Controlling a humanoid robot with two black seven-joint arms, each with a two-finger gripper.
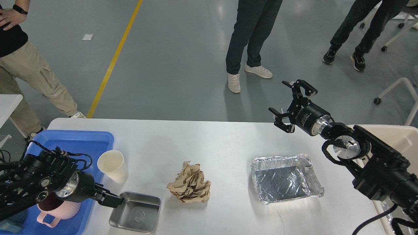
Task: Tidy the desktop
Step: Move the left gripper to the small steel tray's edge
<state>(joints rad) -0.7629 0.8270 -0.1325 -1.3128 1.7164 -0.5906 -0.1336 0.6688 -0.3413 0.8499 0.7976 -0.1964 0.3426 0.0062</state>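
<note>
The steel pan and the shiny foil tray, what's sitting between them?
A crumpled brown paper ball lies between the steel pan and foil tray, seen in the head view.

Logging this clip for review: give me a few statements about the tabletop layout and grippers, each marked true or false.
1. The crumpled brown paper lies between the steel tray and the foil tray. True.
2. The right gripper is shut on the foil tray. False: it is open, in the air.
3. The pink mug stands in the blue tray. True.
4. The paper cup lies tipped over. False: it stands upright.
</note>
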